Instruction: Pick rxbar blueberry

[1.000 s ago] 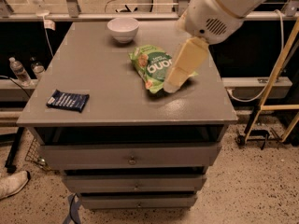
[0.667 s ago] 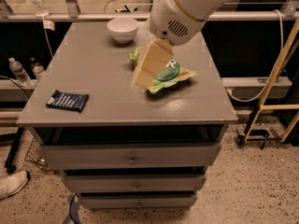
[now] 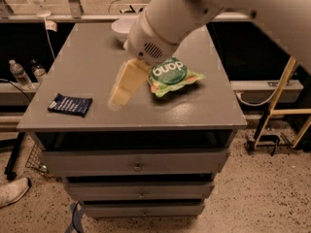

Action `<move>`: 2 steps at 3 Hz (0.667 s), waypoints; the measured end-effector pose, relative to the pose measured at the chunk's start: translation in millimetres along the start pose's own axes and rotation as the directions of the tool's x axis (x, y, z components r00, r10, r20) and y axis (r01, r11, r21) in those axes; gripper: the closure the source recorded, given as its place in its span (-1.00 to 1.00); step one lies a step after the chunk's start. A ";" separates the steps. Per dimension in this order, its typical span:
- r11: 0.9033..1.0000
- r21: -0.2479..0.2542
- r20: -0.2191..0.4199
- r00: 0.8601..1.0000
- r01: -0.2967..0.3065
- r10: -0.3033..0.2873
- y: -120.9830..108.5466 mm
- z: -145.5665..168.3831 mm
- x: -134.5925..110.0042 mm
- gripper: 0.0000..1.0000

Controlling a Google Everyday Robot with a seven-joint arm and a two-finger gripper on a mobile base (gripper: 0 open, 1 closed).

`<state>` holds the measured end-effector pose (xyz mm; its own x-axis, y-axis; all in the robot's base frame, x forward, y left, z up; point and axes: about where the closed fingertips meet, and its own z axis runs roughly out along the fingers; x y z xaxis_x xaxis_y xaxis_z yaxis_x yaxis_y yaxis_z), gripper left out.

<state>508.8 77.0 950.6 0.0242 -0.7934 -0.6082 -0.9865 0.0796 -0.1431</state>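
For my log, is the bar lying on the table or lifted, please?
On the table: the bar lies flat at its front-left; the end effector hovers apart, mid-table.

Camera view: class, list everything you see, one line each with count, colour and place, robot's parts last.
rxbar blueberry: one, dark navy, flat near the cabinet top's front left corner.
green snack bag: one, green, right of centre on the top.
bowl: one, white, back of the top, partly behind the arm.
cabinet: one, grey, centre, three drawers in front.
water bottles: two, clear, left of the cabinet.
shoe: one, white, floor at lower left.
arm: one, white, reaching in from upper right.
gripper: one, cream, above the top between bar and bag.
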 end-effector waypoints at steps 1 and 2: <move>0.998 -0.067 0.050 0.999 -0.016 0.020 6.5 55.7 -13.1 -1.00; 0.992 -0.112 0.132 0.989 -0.055 0.069 1.6 97.3 -19.5 -1.00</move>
<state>522.5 151.4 886.3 -0.0230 -0.6994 -0.7143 -0.9983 0.0546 -0.0213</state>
